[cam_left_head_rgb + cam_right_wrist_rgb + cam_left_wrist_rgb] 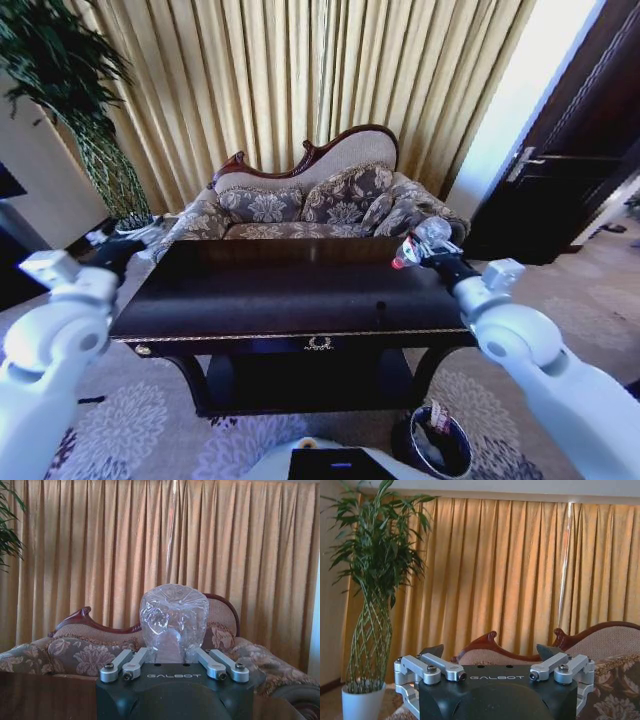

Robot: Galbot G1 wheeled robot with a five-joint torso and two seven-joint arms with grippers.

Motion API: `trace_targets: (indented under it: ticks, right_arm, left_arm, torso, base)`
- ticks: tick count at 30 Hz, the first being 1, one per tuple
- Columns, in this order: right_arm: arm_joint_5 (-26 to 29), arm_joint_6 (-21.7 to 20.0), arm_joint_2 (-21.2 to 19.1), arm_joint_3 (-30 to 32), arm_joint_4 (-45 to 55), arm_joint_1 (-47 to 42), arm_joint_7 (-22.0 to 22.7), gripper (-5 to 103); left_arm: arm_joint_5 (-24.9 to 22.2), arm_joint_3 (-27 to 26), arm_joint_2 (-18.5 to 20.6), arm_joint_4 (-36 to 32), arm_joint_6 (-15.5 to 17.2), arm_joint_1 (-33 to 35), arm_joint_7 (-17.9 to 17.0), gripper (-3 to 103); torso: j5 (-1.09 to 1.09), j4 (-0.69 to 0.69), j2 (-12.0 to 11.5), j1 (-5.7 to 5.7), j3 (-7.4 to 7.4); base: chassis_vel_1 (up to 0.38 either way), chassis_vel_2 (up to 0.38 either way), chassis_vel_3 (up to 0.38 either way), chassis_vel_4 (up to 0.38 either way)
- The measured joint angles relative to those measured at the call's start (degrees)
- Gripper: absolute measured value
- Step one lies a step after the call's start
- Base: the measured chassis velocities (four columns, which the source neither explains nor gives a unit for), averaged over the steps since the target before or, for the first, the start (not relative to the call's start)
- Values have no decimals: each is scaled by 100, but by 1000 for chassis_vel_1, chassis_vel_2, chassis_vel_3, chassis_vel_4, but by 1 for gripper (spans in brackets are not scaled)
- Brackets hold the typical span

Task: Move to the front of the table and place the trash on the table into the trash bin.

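Observation:
My right gripper (425, 250) is shut on a clear plastic bottle (418, 240) with a red label and holds it above the far right corner of the dark glossy table (280, 295). In the right wrist view the bottle (173, 617) stands between the fingers (131, 664). My left gripper (125, 245) hangs off the table's far left corner. In the left wrist view it (491, 651) is open with nothing between its fingers. The round dark trash bin (440, 445) stands on the carpet by the table's front right leg, below my right arm.
A patterned sofa (310, 205) stands behind the table, against gold curtains. A tall plant in a white pot (362, 700) is at the far left. A dark door (570, 170) is at the right. Patterned carpet lies in front of the table.

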Motion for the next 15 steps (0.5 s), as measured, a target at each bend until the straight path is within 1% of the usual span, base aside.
trace_targets:
  ticks: [1, 2, 3, 4, 5, 6, 7, 9, 15]
  right_arm:
    - [-8, 2, 90, 172, 182, -302, -16, 24]
    - [-8, 2, 102, 196, 214, -350, -18, 24]
    - [-9, 3, 145, 269, 334, -512, -23, 24]
    - [-9, 3, 145, 269, 334, -512, -23, 24]
    - [-18, 4, 200, 337, 457, -670, -26, 24]
    - [-21, 4, 242, 374, 529, -754, -27, 24]
    - [-21, 4, 242, 374, 529, -754, -27, 24]
    - [-21, 4, 320, 498, 664, -960, -29, 24]
    - [-20, 9, 423, 678, 771, -1136, -32, 24]
  left_arm:
    - [-47, -147, -162, -146, 72, 185, 49, 100]
    - [-51, -173, -188, -174, 85, 222, 61, 100]
    - [-57, -265, -295, -288, 133, 363, 123, 100]
    - [-57, -265, -295, -288, 133, 363, 123, 100]
    - [-43, -370, -446, -430, 179, 538, 223, 100]
    - [-6, -415, -556, -530, 193, 662, 305, 100]
    - [-6, -415, -556, -530, 193, 662, 305, 100]
    - [140, -469, -779, -658, 195, 881, 404, 100]
    - [240, -591, -894, -779, 176, 1047, 436, 100]
  torso:
    - [1, -1, 0, 0, 0]
    - [1, -1, 0, 0, 0]
    - [0, -1, 0, 0, 0]
    - [0, -1, 0, 0, 0]
    - [1, 0, 1, -1, 0]
    - [0, 2, 1, -1, 0]
    - [0, 2, 1, -1, 0]
    - [0, 2, 1, -1, 0]
    - [0, 1, 0, 0, 1]
  base:
    - [0, 0, 0, 0]
    - [0, 0, 0, 0]
    - [0, 0, 0, 0]
    - [0, 0, 0, 0]
    - [0, 0, 0, 0]
    - [0, 0, 0, 0]
    - [0, 0, 0, 0]
    - [0, 0, 0, 0]
    - [0, 0, 0, 0]
